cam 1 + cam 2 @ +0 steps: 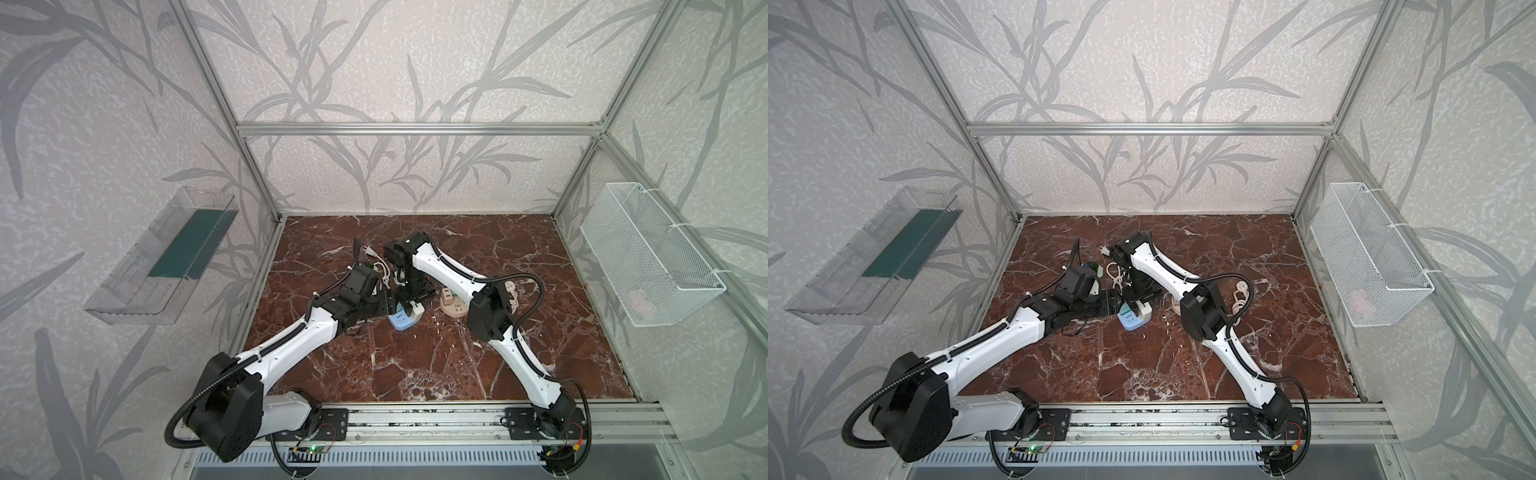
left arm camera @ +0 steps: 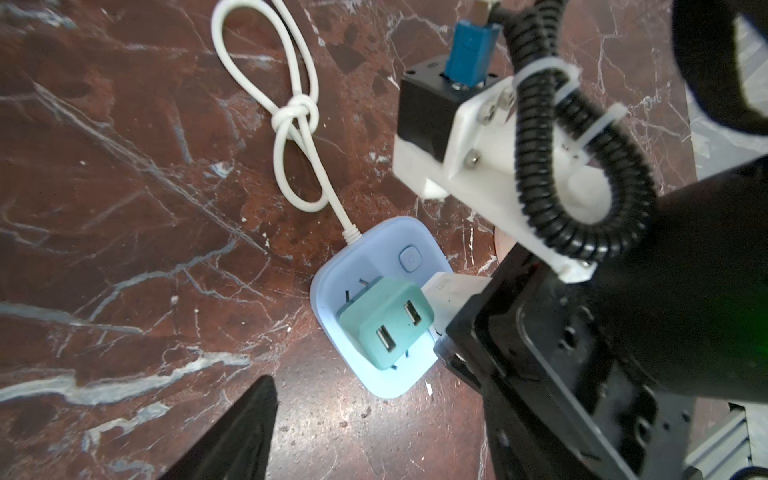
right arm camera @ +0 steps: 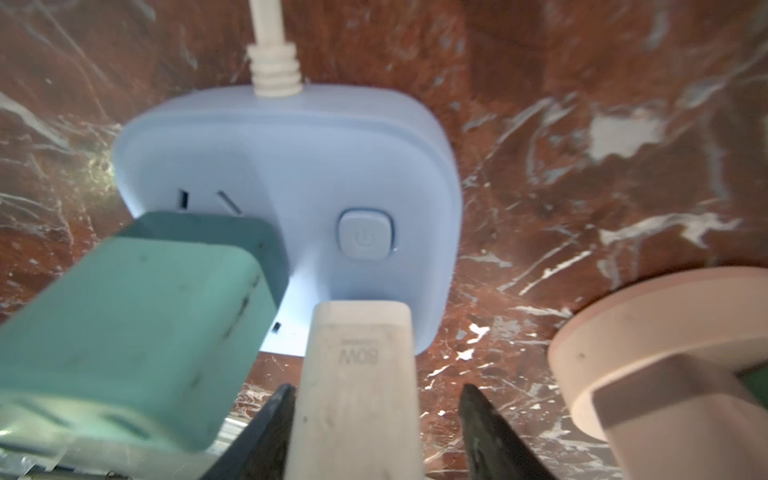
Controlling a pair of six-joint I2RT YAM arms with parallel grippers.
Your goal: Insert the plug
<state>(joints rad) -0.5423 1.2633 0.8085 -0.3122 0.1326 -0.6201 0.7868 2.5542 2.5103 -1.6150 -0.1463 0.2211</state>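
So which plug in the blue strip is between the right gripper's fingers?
The white plug, marked 80W; the teal plug with two ports stands beside it, outside the right gripper.

Socket block (image 2: 374, 249) crowded: green adapter (image 2: 384, 322) filled one side, white plug (image 3: 357, 374) just beside it, narrow gap between. My right pincer (image 3: 376, 415) straddled plug, slack on one side. Pink round socket (image 3: 648, 345) near, opposite adapter. Knotted cord (image 2: 295, 112) lay behind block. Right wrist bulk overhung block beside my left pincer (image 1: 390, 306). Worktop (image 1: 415, 365) toward arm bases lay open.
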